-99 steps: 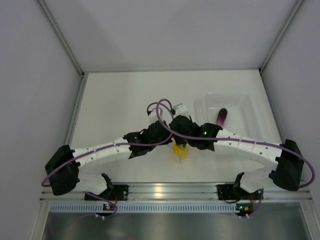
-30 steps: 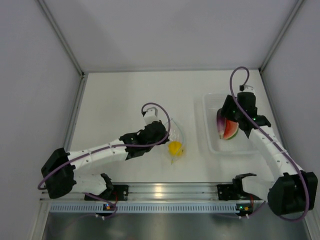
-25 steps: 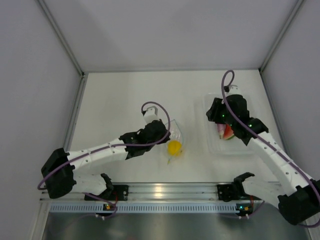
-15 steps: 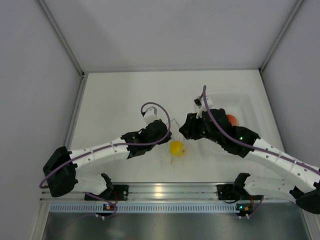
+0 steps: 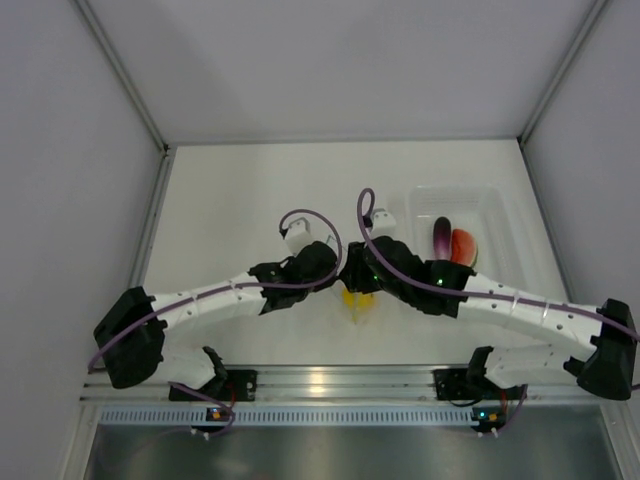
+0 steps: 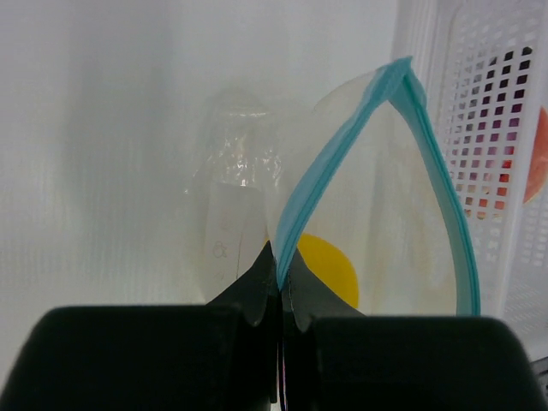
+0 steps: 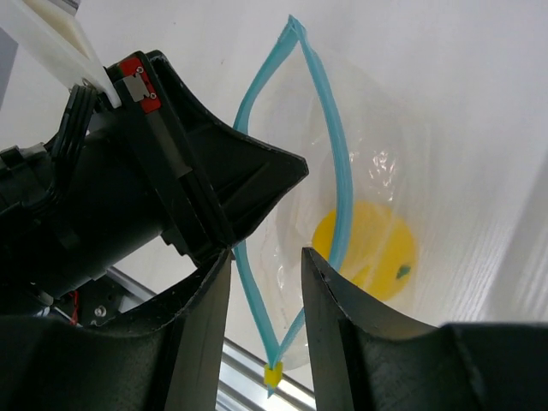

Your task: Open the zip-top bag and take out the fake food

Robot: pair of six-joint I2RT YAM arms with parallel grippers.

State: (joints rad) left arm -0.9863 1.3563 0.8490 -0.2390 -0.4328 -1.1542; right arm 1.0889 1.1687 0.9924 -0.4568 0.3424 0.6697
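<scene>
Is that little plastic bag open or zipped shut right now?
Open: on the zip-top bag, the teal strip gapes in a wide loop, yellow fruit visible inside.

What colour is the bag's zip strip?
The zip strip is teal-blue, clearest in the right wrist view.

White booth with a table under soft, even light

A white table [image 5: 250, 190] fills the floor of the booth, closed in by a pale grey back wall [image 5: 340, 60], left wall [image 5: 60, 200] and right wall [image 5: 600, 180]. Slim metal posts [image 5: 122, 75] run along the two back corners. A shiny metal rail [image 5: 330, 380] runs along the table's near edge and catches a bright glint, with a slotted strip [image 5: 330, 413] just below it.
</scene>
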